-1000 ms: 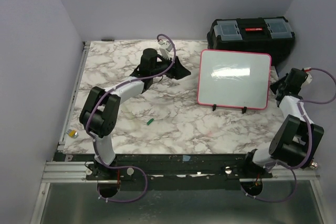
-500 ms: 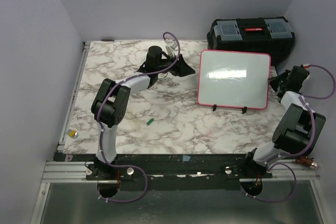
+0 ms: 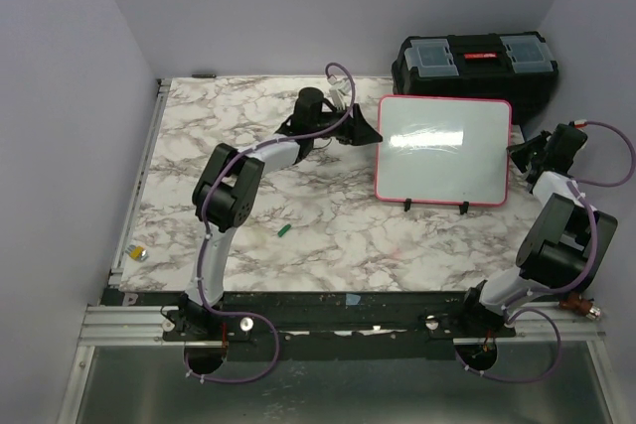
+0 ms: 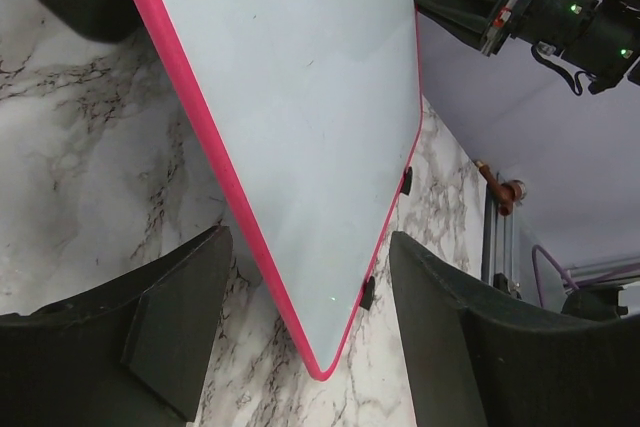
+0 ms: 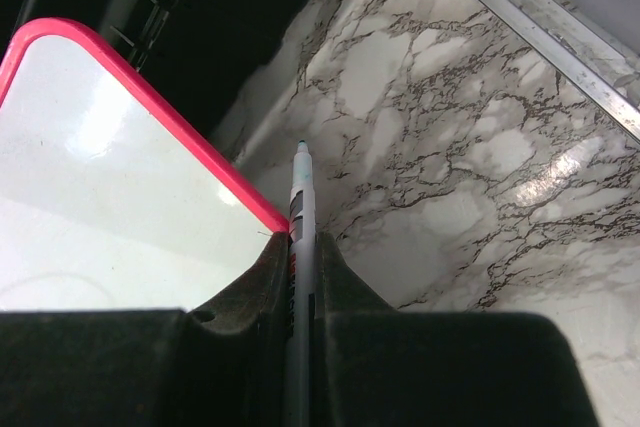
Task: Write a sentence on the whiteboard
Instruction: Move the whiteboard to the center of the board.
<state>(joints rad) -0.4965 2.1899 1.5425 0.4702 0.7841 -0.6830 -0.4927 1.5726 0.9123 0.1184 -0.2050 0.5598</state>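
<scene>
No text, number, brand or sign can be read in any view. On the whiteboard (image 3: 443, 149) only glare and faint smudges are seen. A red band is shown on the marker (image 5: 301, 197), but any print there is too small to be made out, as on the red patch of the black toolbox (image 3: 475, 59) lid.

Marble-patterned table (image 3: 328, 235), plain lavender walls (image 3: 298, 7)

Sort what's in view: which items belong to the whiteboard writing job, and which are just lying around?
Job:
whiteboard
marker, clamped in the right gripper
left gripper, open by the board's edge

Lying about:
black toolbox
small green piece on the table
small yellowish object at its left edge
</scene>
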